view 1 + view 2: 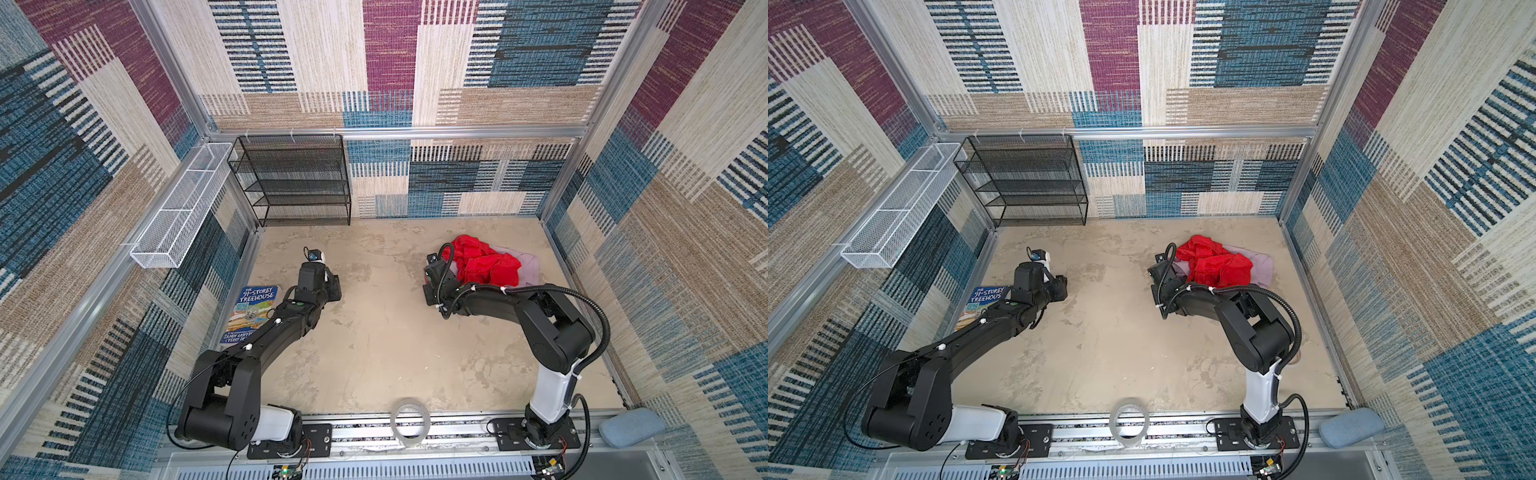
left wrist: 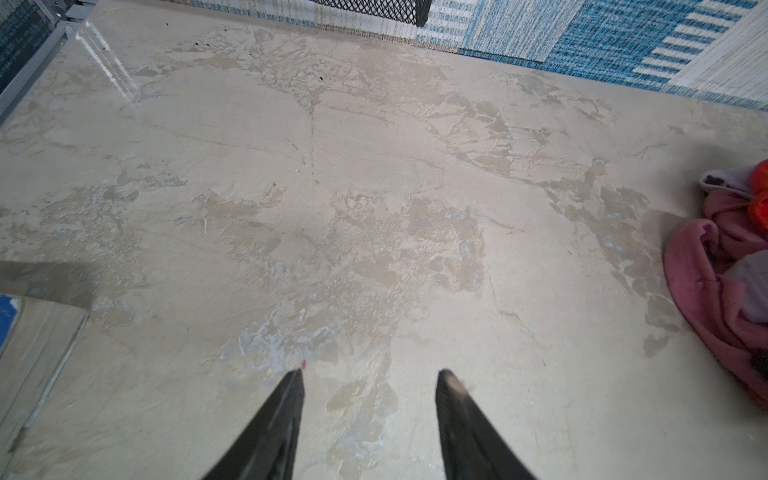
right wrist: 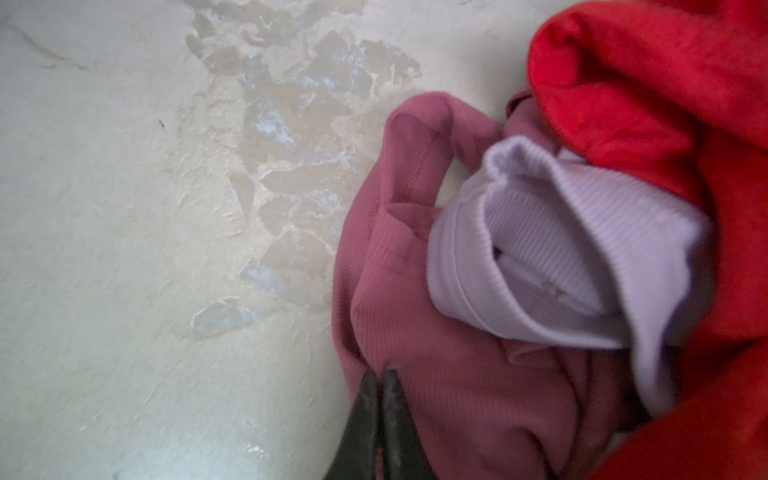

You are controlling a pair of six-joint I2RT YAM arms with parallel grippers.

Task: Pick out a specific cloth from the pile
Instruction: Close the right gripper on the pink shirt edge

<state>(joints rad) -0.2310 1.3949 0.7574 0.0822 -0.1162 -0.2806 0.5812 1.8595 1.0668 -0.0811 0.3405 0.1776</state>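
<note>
The pile (image 1: 486,262) (image 1: 1219,264) lies at the back right of the table, with a bright red cloth (image 3: 644,83) on top and a pale lilac cloth (image 3: 582,232) beneath it. The cloth (image 3: 436,395), dusty pink and ribbed, spreads out at the pile's left edge and also shows in the left wrist view (image 2: 706,291). My right gripper (image 3: 380,372) (image 1: 440,274) is shut, pinching a fold at the edge of the pink cloth. My left gripper (image 2: 370,374) (image 1: 332,286) stands open over bare table, left of centre, holding nothing.
A book (image 1: 251,311) lies at the left edge under my left arm. A black mesh rack (image 1: 295,178) stands at the back left beside a white wire basket (image 1: 183,208) on the left wall. A tape roll (image 1: 409,422) and a blue pad (image 1: 631,426) sit at the front rail.
</note>
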